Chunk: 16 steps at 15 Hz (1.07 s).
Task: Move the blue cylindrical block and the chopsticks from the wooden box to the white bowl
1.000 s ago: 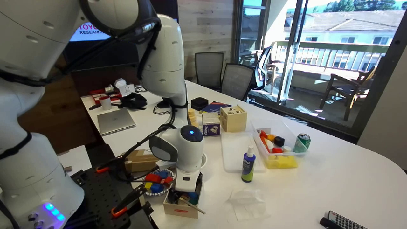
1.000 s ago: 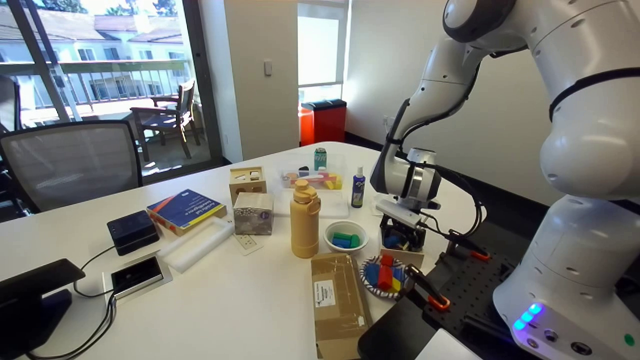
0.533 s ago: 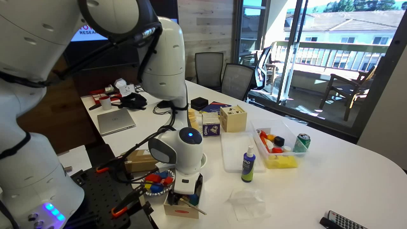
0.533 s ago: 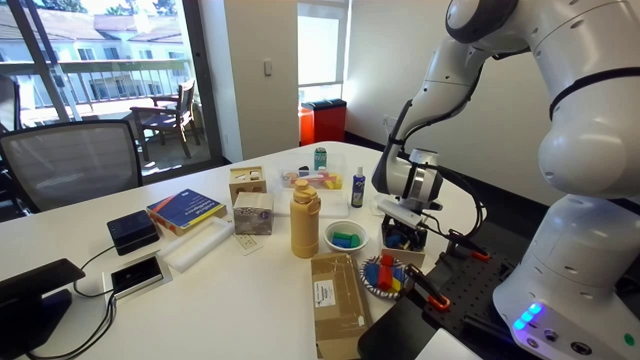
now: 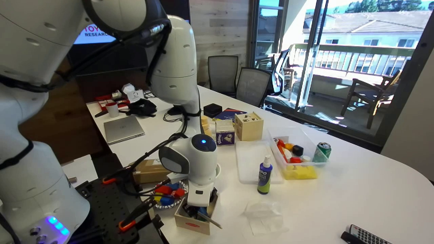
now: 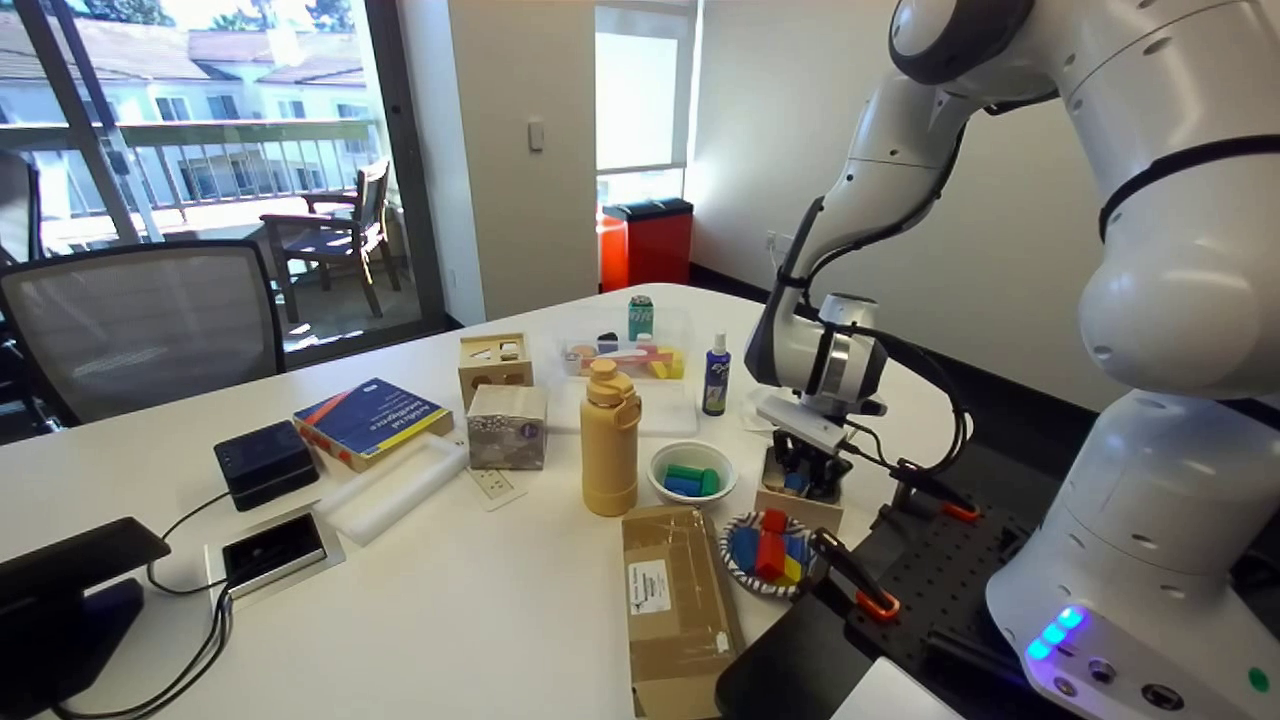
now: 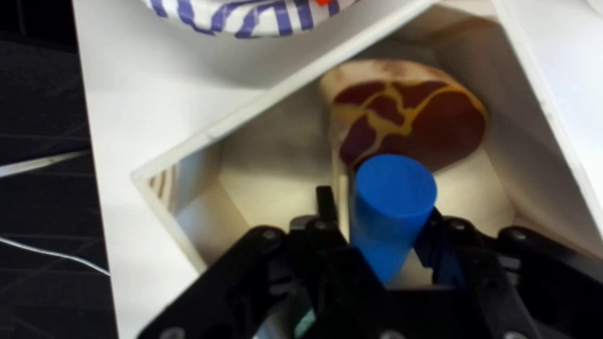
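Observation:
The wooden box (image 5: 192, 226) stands near the table's edge, and my gripper (image 7: 379, 207) reaches down into it. In the wrist view the blue cylindrical block (image 7: 395, 186) is pinched between the two fingers, its round end facing the camera. Along the block's left side, between it and one finger, runs a pale strip that looks like part of the chopsticks. In an exterior view the chopsticks (image 5: 213, 221) poke out over the box's front wall; whether there are one or two I cannot tell. The white bowl (image 6: 690, 446) holds green and blue blocks.
Beside the box sits a patterned bowl (image 6: 738, 580) of red, blue and yellow blocks. A ham-like toy piece (image 7: 414, 108) lies in the box. A cardboard package (image 6: 655, 690), a yellow bottle (image 6: 610, 450) and a spray bottle (image 5: 264, 178) stand around.
The jaws have come together from wide apart onto the blue block. The wooden box has turned and shifted slightly, and the protruding stick has moved a little with it.

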Tool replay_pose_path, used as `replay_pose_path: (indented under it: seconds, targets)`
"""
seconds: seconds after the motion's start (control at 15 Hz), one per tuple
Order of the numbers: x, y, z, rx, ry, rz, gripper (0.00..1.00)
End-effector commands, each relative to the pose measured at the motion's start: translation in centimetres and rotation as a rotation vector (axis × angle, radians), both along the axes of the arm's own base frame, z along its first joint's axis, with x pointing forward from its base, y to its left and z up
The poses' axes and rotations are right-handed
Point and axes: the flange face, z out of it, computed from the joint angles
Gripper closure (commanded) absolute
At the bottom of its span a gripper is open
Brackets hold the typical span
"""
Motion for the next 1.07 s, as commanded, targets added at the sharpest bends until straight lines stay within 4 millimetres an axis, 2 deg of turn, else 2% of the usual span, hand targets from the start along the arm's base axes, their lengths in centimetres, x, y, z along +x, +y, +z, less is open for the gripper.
replay_pose_path:
  seconds: [0.0, 0.33, 0.6, 1.0]
  targets:
    - [0.0, 0.2, 1.2, -0.035, -0.002, 0.011, 0.86]
    - [0.7, 0.1, 2.6, -0.058, -0.014, 0.034, 0.86]
    - [1.0, 0.1, 5.0, -0.062, -0.023, 0.046, 0.86]
    - [1.1, 1.1, 5.8, -0.068, -0.015, 0.067, 0.86]
